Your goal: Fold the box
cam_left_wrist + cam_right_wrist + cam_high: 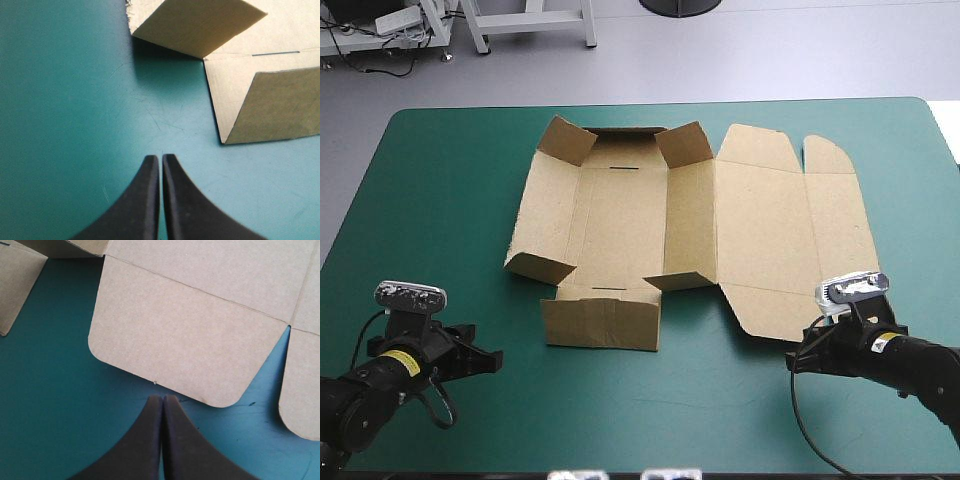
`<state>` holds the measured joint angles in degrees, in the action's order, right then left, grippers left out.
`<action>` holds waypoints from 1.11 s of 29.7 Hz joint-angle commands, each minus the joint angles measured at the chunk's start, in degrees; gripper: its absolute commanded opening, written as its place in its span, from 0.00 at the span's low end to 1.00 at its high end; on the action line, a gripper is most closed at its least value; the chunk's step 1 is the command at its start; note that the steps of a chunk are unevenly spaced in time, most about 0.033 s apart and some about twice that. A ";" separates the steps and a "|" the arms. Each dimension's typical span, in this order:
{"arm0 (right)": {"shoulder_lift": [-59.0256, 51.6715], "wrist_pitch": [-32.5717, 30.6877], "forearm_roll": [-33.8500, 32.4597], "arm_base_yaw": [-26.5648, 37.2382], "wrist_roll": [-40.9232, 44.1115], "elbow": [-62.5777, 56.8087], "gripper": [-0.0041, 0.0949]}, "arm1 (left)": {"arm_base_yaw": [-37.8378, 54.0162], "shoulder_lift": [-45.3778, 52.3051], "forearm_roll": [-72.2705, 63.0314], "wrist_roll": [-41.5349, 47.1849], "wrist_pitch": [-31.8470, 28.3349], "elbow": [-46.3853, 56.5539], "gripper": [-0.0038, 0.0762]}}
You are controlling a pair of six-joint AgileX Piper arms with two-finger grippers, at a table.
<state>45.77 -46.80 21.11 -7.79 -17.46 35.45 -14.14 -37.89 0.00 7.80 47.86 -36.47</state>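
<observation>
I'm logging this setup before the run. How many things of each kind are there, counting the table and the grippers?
Box: 1, the box, a flat brown sheet with its corner flaps raised
Grippers: 2, the left gripper and the right gripper, both with jaws shut
Table: 1, the table, with its teal-green cover
Total: 4

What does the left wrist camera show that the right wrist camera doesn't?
Left wrist only: the box with its raised near-left corner flap, well ahead of the jaws across bare cover. Right wrist only: the flat lid's rounded flap, lying just ahead of that arm's jaws. Both: brown board, the teal-green cover, and black jaws shut, holding nothing.
</observation>
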 commanded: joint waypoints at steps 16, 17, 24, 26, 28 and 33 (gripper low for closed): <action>-0.08 2.27 1.53 0.24 -0.52 1.85 0.02 | -0.34 -0.26 -2.65 0.05 -3.07 -2.00 0.06; -0.08 2.27 1.53 0.24 -0.52 1.85 0.02 | -0.34 -0.26 -3.66 0.05 -3.07 -2.00 0.06; -0.08 2.27 1.53 0.24 -0.52 1.85 0.02 | -0.34 -0.39 -5.23 -0.35 -2.96 -3.30 0.36; -0.08 2.49 1.53 0.24 -0.52 1.85 0.02 | -0.34 -0.66 -5.23 -0.35 -2.96 -4.56 0.56; -0.08 2.79 1.53 0.24 -0.52 1.85 0.02 | -0.34 -1.87 -5.23 0.14 -2.60 -6.58 0.71; -0.08 2.81 1.53 0.24 -0.52 1.85 0.02 | -0.34 -10.50 -3.35 0.55 0.92 -13.01 0.73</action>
<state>45.77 -46.71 21.32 -7.79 -17.46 35.45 -14.14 -43.74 -4.11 7.85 50.26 -44.90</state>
